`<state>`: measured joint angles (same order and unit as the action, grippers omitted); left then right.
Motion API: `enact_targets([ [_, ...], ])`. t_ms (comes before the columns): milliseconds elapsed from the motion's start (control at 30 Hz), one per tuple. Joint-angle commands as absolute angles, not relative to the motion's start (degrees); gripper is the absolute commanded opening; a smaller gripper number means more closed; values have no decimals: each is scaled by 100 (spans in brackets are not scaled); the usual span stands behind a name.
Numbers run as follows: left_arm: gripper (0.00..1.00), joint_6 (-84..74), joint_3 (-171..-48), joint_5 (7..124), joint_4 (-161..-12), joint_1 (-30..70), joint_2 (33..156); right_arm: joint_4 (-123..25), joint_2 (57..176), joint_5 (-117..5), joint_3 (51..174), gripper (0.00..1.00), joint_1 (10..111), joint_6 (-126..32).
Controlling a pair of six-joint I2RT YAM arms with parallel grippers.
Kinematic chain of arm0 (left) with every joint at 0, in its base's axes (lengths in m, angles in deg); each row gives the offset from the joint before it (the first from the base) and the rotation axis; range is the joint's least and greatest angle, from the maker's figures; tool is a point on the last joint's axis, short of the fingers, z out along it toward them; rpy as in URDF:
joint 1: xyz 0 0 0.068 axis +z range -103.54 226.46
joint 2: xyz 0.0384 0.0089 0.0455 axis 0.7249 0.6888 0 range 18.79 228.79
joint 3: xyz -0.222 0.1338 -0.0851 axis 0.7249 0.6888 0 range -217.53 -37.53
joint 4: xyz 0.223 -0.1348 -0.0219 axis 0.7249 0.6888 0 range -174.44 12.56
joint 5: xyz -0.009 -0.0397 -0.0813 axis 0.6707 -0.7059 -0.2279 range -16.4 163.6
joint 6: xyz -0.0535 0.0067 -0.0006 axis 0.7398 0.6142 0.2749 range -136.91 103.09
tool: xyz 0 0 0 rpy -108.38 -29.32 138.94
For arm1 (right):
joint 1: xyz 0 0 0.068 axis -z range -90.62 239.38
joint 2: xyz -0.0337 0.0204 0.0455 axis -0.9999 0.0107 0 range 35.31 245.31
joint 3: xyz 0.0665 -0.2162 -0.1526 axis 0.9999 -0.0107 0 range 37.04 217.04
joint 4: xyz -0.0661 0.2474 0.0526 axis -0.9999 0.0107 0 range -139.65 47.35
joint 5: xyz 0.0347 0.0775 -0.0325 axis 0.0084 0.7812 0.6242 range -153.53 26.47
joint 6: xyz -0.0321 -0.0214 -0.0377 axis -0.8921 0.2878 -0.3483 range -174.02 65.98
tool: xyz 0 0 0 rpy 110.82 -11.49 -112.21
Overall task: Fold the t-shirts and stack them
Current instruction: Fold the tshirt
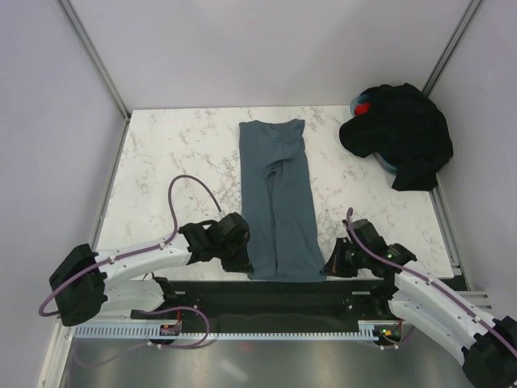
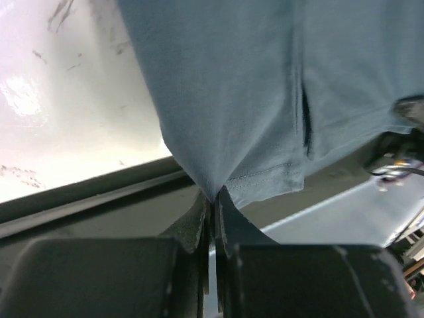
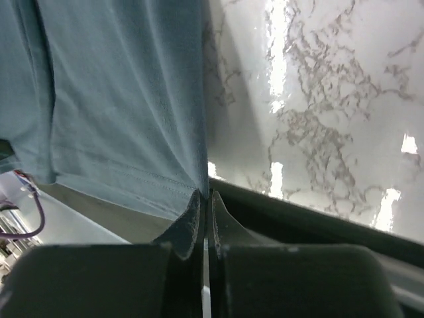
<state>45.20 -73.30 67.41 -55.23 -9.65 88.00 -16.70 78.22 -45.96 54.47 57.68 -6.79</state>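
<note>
Overhead, the blue-grey t-shirt point(image 1: 276, 198) lies dead centre on the marble table point(image 1: 178, 153), folded into a long narrow strip running from 12 down to 6 o'clock. The left gripper point(image 1: 241, 257) sits at the strip's near corner on the 7 o'clock side, and the right gripper point(image 1: 334, 265) is at the corner toward 5 o'clock. From up here the jaws are lost under the black wrist housings, so you can't read them.

Over to the wrist cameras! The left wrist view settles it: fingers pressed together with barely a slit, the cloth drawn down into a pinched point between the tips, stitched hem just beside it. Right wrist view, same story: jaws clamped on the hem's corner, fabric spreading away toward 10 o'clock, veined marble shining at 2 o'clock.

And what neither wrist shows, the top view does. The black t-shirts point(image 1: 400, 133) are heaped at 2 o'clock, at the table's far right corner, draped over a blue tub point(image 1: 384, 165) whose rim peeks out. They are well apart from the blue-grey t-shirt. A purple cable point(image 1: 192, 176) loops over the marble at the strip's 9 o'clock.
</note>
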Motion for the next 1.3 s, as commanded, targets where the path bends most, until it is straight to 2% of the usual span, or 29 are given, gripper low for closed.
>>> enact_targets([
  [0,2,4356,-7997,7341,-4481,-987,8331,-693,7460,-4964,6058,0,5730,-322],
  [67,2,4216,-8391,7570,-4226,-979,8330,-711,7582,-5086,6522,0,5731,-348],
  [233,3,3566,-9201,8011,-3866,-707,8962,-754,8811,-5904,7892,0,5748,-883],
  [533,2,2581,-10423,7958,-3803,576,9885,-790,10903,-6941,10292,0,5923,-1832],
  [667,2,2230,-10976,7888,-3812,1094,10448,-798,11772,-7073,10988,0,6160,-2123],
  [1267,2,1508,-12875,7484,-3891,2045,12513,-1194,13698,-6441,12317,0,6943,-2571],
])
